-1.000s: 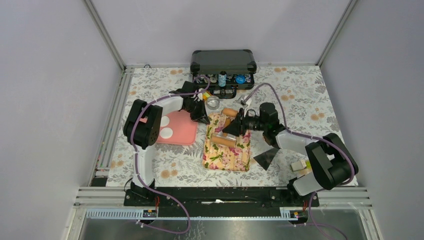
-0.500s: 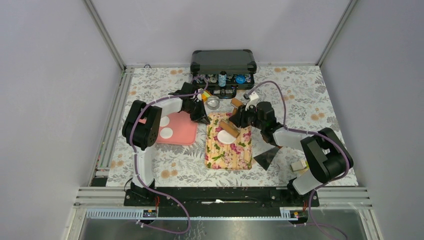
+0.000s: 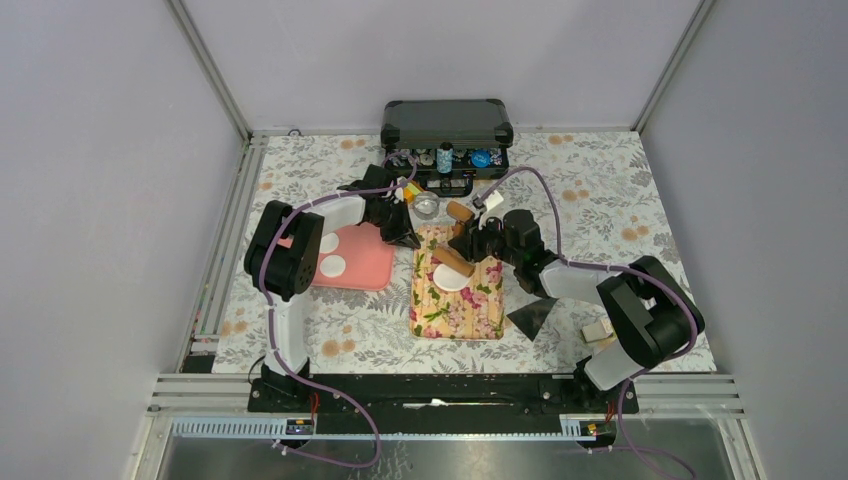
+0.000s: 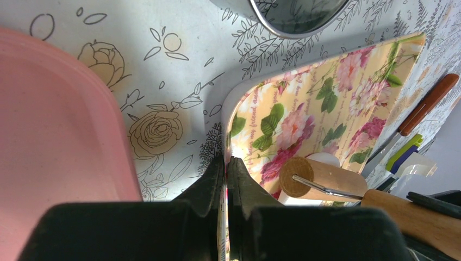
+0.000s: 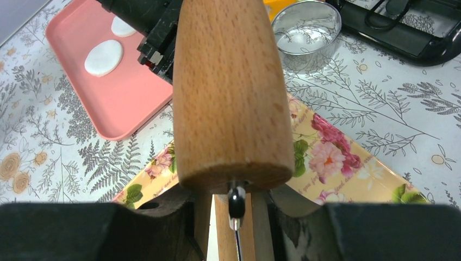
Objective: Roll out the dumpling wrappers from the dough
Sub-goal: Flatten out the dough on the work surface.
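Right now my left hand (image 3: 403,236) is pinched fully shut on a corner of the floral board (image 3: 455,305). In its wrist view the board's white rim (image 4: 239,103) runs straight in between the two fingers (image 4: 209,182).

My right hand (image 3: 478,240) is closed partway around the wooden handle of the rolling pin (image 3: 453,262). From that wrist the pin's roller (image 5: 231,92) fills the view just ahead of the fingers.

From above, the roller lies across the far edge of one flat white dumpling wrapper (image 3: 449,279), just ahead of and below the right hand, on the board. I cannot tell whether it is pressing down.

Two more wrappers (image 3: 333,266) lie side by side on the pink tray (image 3: 365,262), right beside the left hand on its outer side and well apart from the right hand.

A silver tin (image 3: 426,205) sits on the desk (image 3: 600,200) just past the left fingertips. Beyond it a black case (image 3: 447,122) stands open.
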